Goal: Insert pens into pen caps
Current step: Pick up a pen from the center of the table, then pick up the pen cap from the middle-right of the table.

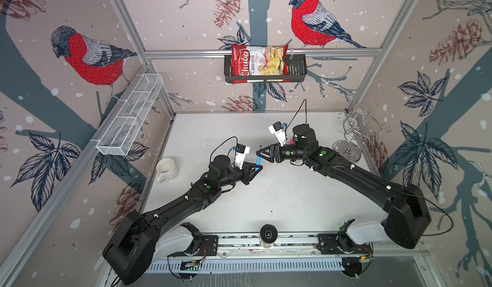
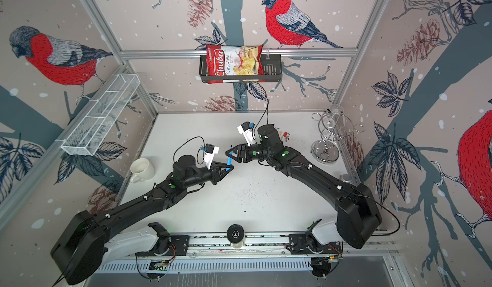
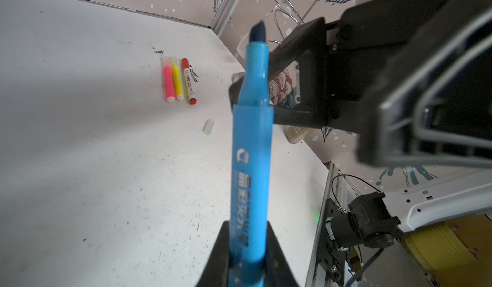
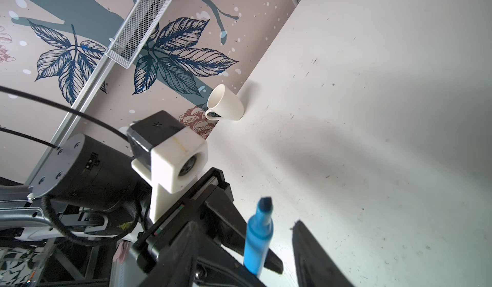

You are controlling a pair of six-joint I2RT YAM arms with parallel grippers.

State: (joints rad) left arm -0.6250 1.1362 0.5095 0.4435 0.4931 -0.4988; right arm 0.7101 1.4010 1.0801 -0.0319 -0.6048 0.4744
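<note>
A blue pen (image 1: 257,162) with its dark tip bare stands upright above the table's middle. My left gripper (image 1: 258,168) is shut on its lower barrel (image 3: 251,152). My right gripper (image 1: 262,154) is open, its fingers (image 3: 300,37) on either side of the pen's upper part (image 4: 258,237), with a gap on one side. In the left wrist view the pink pen (image 3: 168,82), the yellow pen (image 3: 176,80) and the white pen with red ends (image 3: 189,82) lie side by side, capped. One loose translucent pen cap (image 3: 208,126) lies near them.
A white mug (image 1: 166,169) stands at the table's left edge, and a wire glass rack with a glass (image 1: 351,134) at the back right. On the walls hang a white mesh basket (image 1: 130,115) and a black basket holding a chips bag (image 1: 259,63).
</note>
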